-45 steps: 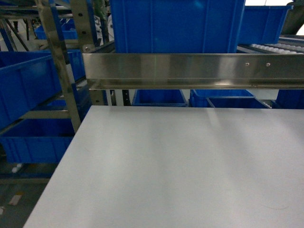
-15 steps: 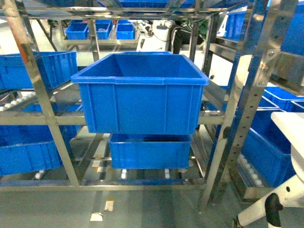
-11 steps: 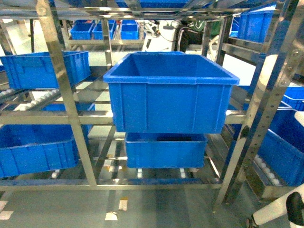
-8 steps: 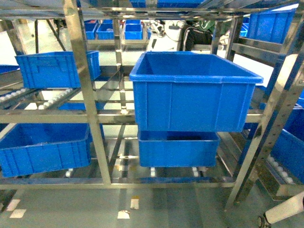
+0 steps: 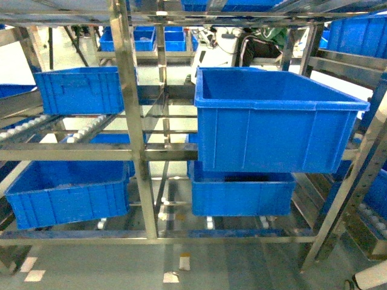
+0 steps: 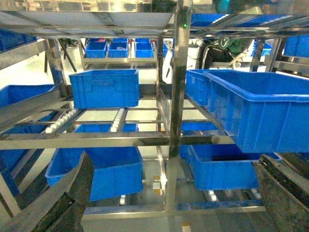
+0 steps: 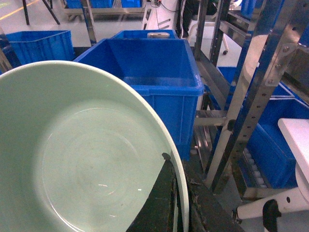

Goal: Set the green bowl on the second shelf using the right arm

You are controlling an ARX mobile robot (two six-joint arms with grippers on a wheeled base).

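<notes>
Right gripper pinching green bowl by its rim; left gripper spread, idle; best kept level, set beside blue crate on second shelf.

On the shiny steel rack, a large open blue crate sits right, above a lower blue crate; two more blue crates stand left.

Steel rack ahead of hand; big blue crate on middle tier, smaller crates on lower rails, floor beneath.
</notes>
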